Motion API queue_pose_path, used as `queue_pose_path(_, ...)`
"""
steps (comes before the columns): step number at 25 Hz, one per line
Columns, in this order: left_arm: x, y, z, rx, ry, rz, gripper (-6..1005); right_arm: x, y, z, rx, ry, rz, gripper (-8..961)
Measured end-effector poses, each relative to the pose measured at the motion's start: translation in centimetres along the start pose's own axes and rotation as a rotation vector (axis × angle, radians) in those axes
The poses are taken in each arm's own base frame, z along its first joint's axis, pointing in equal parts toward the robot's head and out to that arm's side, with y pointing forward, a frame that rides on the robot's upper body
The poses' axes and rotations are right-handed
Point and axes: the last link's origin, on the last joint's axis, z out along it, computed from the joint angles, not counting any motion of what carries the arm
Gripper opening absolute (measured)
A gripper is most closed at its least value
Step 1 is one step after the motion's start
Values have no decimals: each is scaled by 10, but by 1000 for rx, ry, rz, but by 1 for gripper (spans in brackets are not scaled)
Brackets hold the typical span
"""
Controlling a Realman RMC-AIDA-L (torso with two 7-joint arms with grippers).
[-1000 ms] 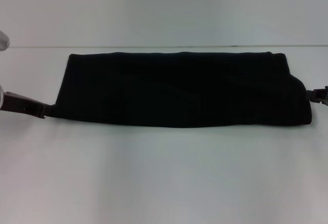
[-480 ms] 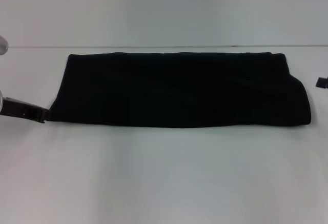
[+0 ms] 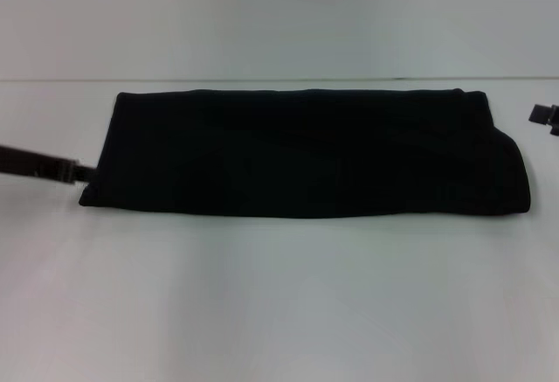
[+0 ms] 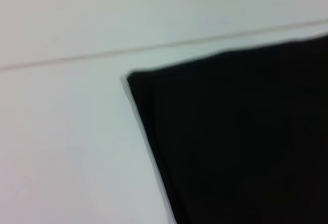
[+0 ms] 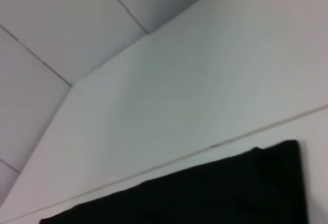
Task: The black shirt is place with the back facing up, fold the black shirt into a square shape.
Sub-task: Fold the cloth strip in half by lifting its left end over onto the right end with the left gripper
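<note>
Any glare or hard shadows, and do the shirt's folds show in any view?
Head view: even light, no glare on the table, folds of the black shirt barely show; left gripper at its left end, right gripper apart by the right edge. Left wrist view: shirt corner solid black. Right wrist view: likewise.

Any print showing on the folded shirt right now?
No, the black shirt shows plain black; clearest in the head view.

White tabletop point(image 3: 279, 295); pale wall point(image 3: 279, 15) behind, panel seams.

Bright, even, shadowless light; both wrist views blurred.
</note>
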Motion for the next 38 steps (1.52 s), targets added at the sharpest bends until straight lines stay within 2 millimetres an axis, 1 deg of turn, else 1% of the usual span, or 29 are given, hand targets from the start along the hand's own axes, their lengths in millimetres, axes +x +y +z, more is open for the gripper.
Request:
queue_pose_path(3,9,3,-19,-27,52,-38,309,-1,6,1,-43,-20,-30,689)
queue_pose_path(5,10,5,-30,-79,75,-77,352,-1,11,1,-73,-32,-51,700)
queue_pose_path(7,6,8,-38,-166,75,-143,395,-1,16,1,-113,-43,-74,711)
queue_pose_path(10,-3,11,-42,-294,68,-247,459,2,22,2,-160,-62,-96,728)
queue_pose_path(12,-13,14,-40,-398,64,-345,502,4,23,3,-170,-71,-103,765)
queue_pose_path(15,-28,16,-28,-558,47,-517,711,4,26,8,-176,-64,-116,820)
queue_pose_path(17,-36,17,-20,-619,29,-604,791,1,28,11,-175,-62,-124,857)
queue_pose_path(20,-45,18,-8,-645,14,-695,910,-1,29,14,-172,-61,-130,912)
queue_pose_path(21,-47,18,-6,-640,12,-714,909,-2,30,15,-171,-59,-133,930)
queue_pose_path(24,-54,12,0,-593,2,-801,908,-4,32,17,-175,-55,-136,925)
queue_pose_path(25,-54,12,0,-593,2,-801,907,-5,32,17,-176,-56,-136,924)
queue_pose_path(28,-61,1,3,-529,17,-898,908,-5,33,17,-179,-59,-133,923)
queue_pose_path(35,-69,-15,10,-422,41,-991,904,-2,35,22,-181,-55,-129,924)
queue_pose_path(38,-69,-18,11,-404,49,-1016,903,-2,35,23,-175,-58,-128,924)
